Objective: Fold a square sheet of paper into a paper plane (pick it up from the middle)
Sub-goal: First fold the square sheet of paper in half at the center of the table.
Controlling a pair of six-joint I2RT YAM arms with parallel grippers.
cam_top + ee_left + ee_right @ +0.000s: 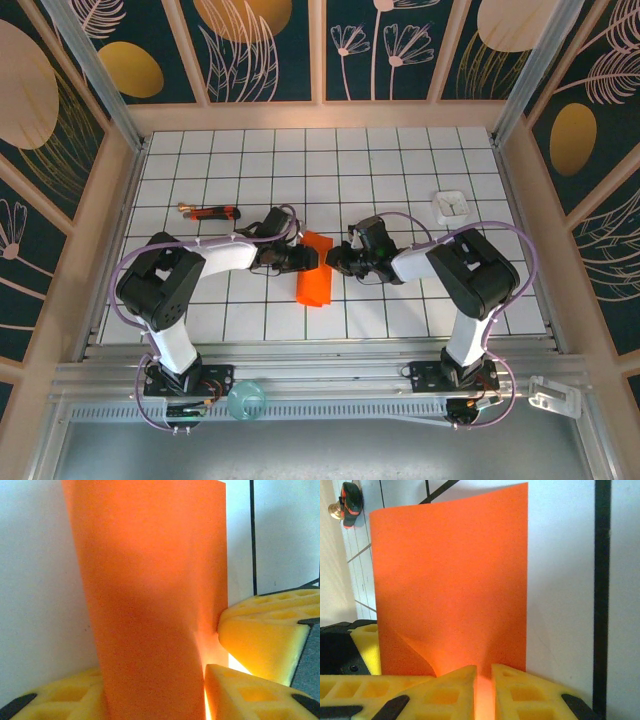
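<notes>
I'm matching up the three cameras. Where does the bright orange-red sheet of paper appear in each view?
Top external: the bright orange-red sheet of paper lies just below the picture's centre, on the white tiled table.
Left wrist: it fills the middle, from bottom edge to top.
Right wrist: it sits left of centre, reaching near the top.
Shared landmark: the table's black grid lines.

At frame centre we see the folded orange-red paper sheet [314,285] between 2 grippers: left gripper [306,259] at its left edge, right gripper [334,260] at its right.
</notes>
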